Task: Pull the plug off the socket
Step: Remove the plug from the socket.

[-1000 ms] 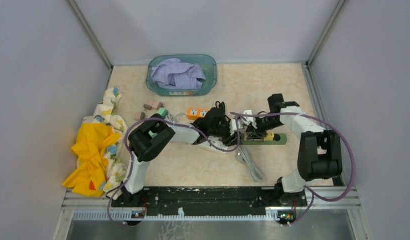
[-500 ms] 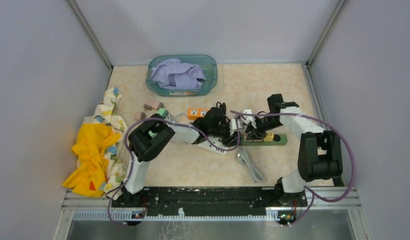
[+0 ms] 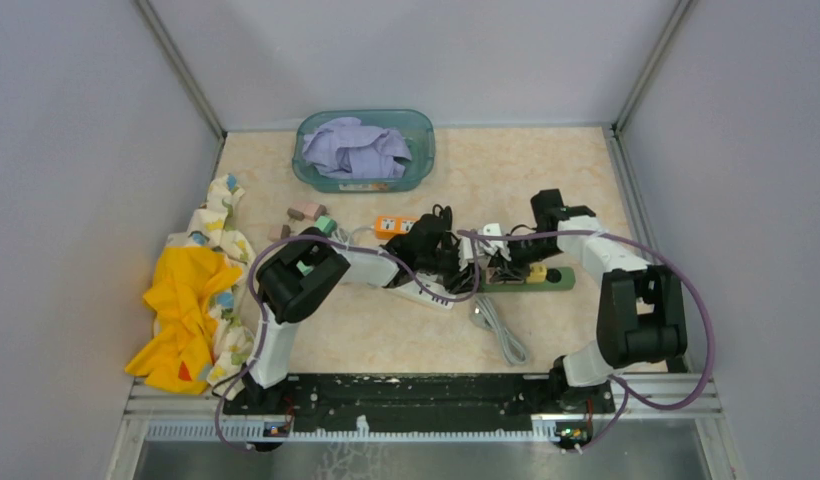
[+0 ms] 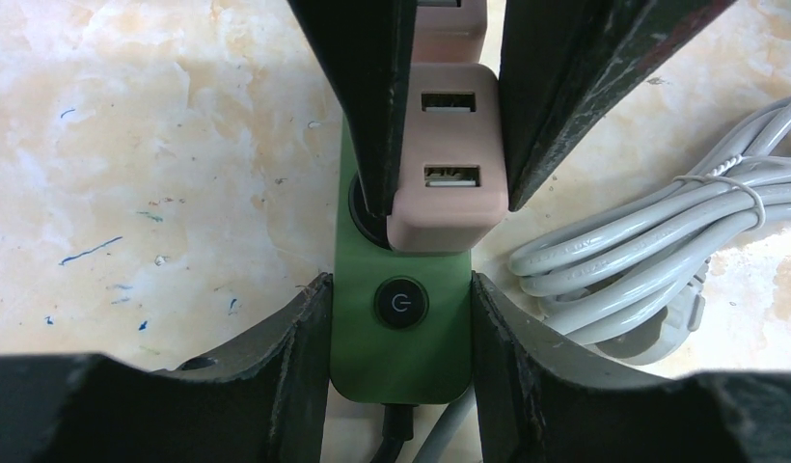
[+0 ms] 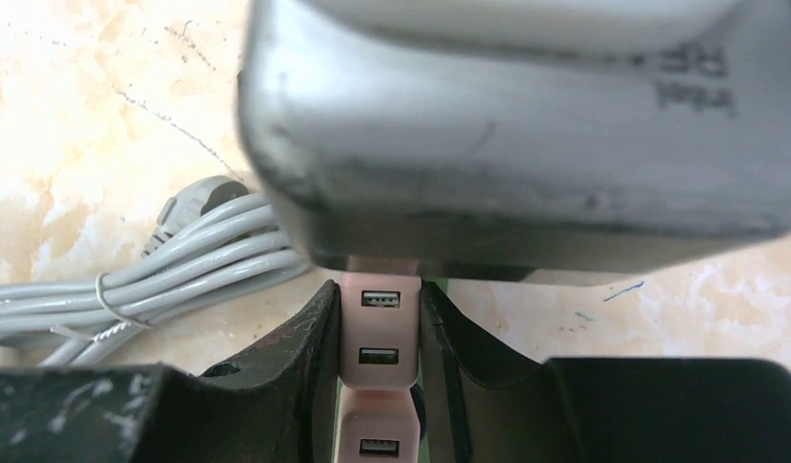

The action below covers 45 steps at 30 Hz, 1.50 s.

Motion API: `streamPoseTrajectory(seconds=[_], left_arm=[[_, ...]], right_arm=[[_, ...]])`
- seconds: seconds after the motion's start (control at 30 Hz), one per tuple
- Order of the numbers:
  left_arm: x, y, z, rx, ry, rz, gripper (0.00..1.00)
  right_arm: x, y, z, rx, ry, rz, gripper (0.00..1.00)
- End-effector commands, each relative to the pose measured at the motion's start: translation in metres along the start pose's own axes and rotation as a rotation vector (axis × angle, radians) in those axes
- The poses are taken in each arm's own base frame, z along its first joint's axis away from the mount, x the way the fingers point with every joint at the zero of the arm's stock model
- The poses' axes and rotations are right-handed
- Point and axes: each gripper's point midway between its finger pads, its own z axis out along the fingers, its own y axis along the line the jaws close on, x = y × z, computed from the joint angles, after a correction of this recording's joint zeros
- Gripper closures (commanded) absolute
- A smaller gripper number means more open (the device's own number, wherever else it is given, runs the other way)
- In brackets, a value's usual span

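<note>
Left fingers (image 4: 295,371) clamp the green power strip (image 4: 411,365); right fingers (image 5: 305,357) pinch the pink USB plug (image 4: 448,198) seated in it.

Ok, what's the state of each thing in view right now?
Right gripper: shut on pink adapter.
Left gripper: shut on green power strip.
Pink adapter: seated in the strip, next to the power switch.
Power switch: on or off, cannot tell.
Grey cable: bundled, tied, its plug lying loose.
</note>
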Motion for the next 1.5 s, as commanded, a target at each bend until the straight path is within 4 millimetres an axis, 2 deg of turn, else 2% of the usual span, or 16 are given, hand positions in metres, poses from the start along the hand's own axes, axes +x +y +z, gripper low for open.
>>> streamPoseTrajectory(seconds=[0.0, 0.07, 0.2, 0.3, 0.43, 0.53, 0.63, 0.8, 0.9, 1.0, 1.1, 1.17, 1.27, 1.37, 1.47], left_arm=[[0.027, -0.005, 0.002, 0.015, 0.067, -0.054, 1.00], [0.031, -0.006, 0.001, 0.015, 0.071, -0.059, 1.00], [0.034, -0.005, 0.001, 0.012, 0.075, -0.058, 1.00], [0.032, -0.004, 0.003, 0.014, 0.074, -0.055, 1.00], [0.029, -0.002, 0.005, 0.019, 0.072, -0.054, 1.00], [0.030, -0.003, 0.006, 0.022, 0.077, -0.059, 1.00], [0.032, -0.004, 0.005, 0.022, 0.078, -0.063, 1.00], [0.035, -0.006, 0.004, 0.025, 0.077, -0.071, 1.00], [0.035, -0.006, 0.005, 0.028, 0.077, -0.068, 1.00], [0.034, -0.005, 0.006, 0.032, 0.079, -0.069, 1.00], [0.033, -0.004, 0.008, 0.034, 0.080, -0.069, 1.00], [0.033, -0.003, 0.009, 0.033, 0.083, -0.071, 1.00], [0.033, -0.003, 0.008, 0.030, 0.083, -0.071, 1.00], [0.034, -0.004, 0.008, 0.034, 0.084, -0.073, 1.00], [0.037, -0.006, 0.006, 0.037, 0.092, -0.070, 1.00]], right_arm=[[-0.060, -0.023, -0.005, 0.092, -0.229, -0.087, 1.00], [-0.049, -0.030, -0.019, 0.140, -0.209, -0.070, 1.00], [-0.028, -0.018, -0.033, 0.131, -0.157, -0.119, 1.00], [-0.033, 0.000, -0.025, 0.063, -0.186, -0.169, 1.00], [-0.052, 0.018, 0.006, -0.061, -0.215, -0.205, 1.00], [-0.071, 0.005, 0.012, -0.034, -0.267, -0.154, 1.00], [-0.077, -0.015, 0.000, 0.059, -0.305, -0.110, 1.00], [-0.049, -0.031, -0.029, 0.184, -0.240, -0.076, 1.00], [-0.040, -0.018, -0.029, 0.149, -0.203, -0.148, 1.00], [-0.052, 0.005, -0.018, 0.039, -0.258, -0.201, 1.00], [-0.070, 0.022, 0.002, -0.067, -0.307, -0.222, 1.00], [-0.083, 0.015, 0.008, -0.055, -0.346, -0.182, 1.00], [-0.091, -0.009, 0.001, 0.032, -0.369, -0.114, 1.00], [-0.079, -0.029, -0.018, 0.156, -0.366, -0.065, 1.00], [-0.053, -0.036, -0.036, 0.230, -0.276, -0.092, 1.00]])
